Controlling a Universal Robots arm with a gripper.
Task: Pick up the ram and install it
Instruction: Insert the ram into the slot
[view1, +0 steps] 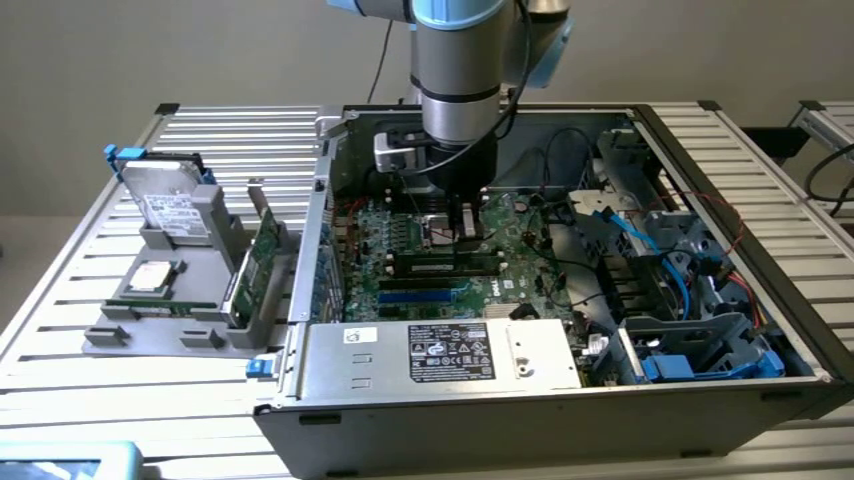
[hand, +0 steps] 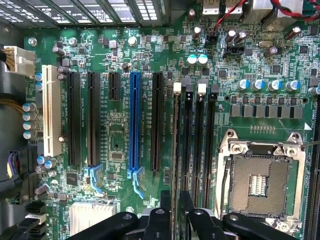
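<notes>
Wrist view: claw (hand: 175, 202), fingers slightly parted, straddles the ram (hand: 176, 145) edge-on beside the memory slots (hand: 198, 140), nothing gripped. Exterior view: arm (view1: 461, 60) reaching down inside the case (view1: 400, 425).

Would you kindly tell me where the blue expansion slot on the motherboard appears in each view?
Exterior view: the blue expansion slot lies on the motherboard, just beyond the labelled silver box.
Wrist view: the blue expansion slot runs between two black slots.
Shared landmark: the memory slots, parallel to it.
</notes>
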